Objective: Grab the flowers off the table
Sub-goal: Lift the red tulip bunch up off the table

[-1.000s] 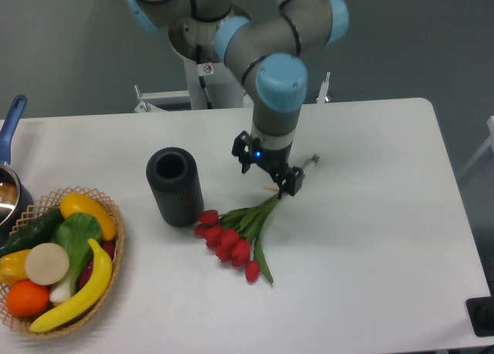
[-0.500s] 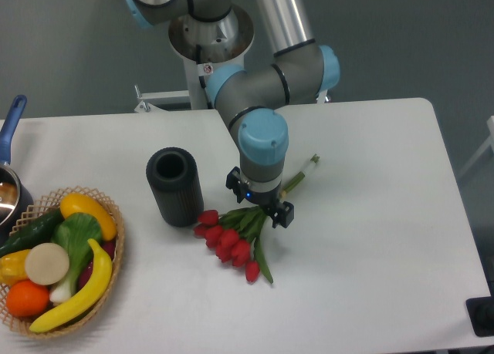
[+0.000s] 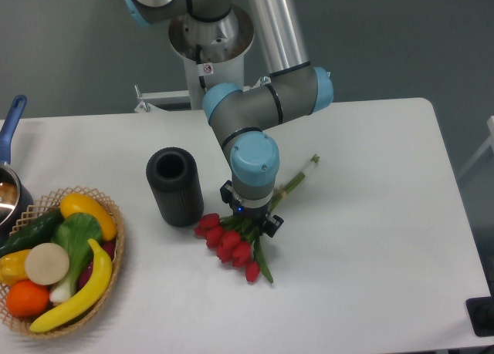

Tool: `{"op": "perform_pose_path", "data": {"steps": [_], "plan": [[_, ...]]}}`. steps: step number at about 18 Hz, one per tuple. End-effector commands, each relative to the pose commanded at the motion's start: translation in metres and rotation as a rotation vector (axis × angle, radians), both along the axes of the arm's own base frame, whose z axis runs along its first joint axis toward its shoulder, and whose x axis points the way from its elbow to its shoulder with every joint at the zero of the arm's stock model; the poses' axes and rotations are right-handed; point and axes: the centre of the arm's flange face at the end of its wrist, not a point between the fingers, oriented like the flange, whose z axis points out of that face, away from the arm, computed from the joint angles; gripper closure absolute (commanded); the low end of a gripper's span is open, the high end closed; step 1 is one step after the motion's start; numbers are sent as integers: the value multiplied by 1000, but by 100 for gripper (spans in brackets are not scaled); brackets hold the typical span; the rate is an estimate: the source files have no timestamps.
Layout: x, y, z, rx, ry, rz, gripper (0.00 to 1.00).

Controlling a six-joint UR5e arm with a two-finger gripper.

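The flowers (image 3: 231,246) lie flat on the white table (image 3: 370,230): red tulip buds at the lower left, green stems running up right to a pale tied end (image 3: 307,166). My gripper (image 3: 248,217) points straight down over the leafy middle of the bunch, just above the buds. Its wrist hides the fingertips, so I cannot tell whether the jaws are open or closed on the stems. The bunch still rests on the table.
A black ribbed cylinder vase (image 3: 175,186) stands upright just left of the buds. A wicker basket (image 3: 114,250) of fruit and vegetables sits at the front left. A pot with a blue handle (image 3: 11,130) is at the left edge.
My gripper has moved down and to the left along the stems, from near the tied end to the leafy part next to the buds. The flowers have not moved.
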Motion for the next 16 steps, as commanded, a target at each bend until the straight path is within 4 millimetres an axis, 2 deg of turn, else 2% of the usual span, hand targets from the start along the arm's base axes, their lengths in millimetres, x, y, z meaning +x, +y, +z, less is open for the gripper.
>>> {"op": "perform_pose_path", "data": {"steps": [2,4,7,10,12,16], "plan": [[1,-1,7,3,12,67,100],[0,-1,36,38,52,83,100],[-2,-3,46,50,63,86,100],[-8,-4,74,78,91,94,100],[-27,-11,94,93,108,117,100],[-50,6,143,81,95,83,100]]}}
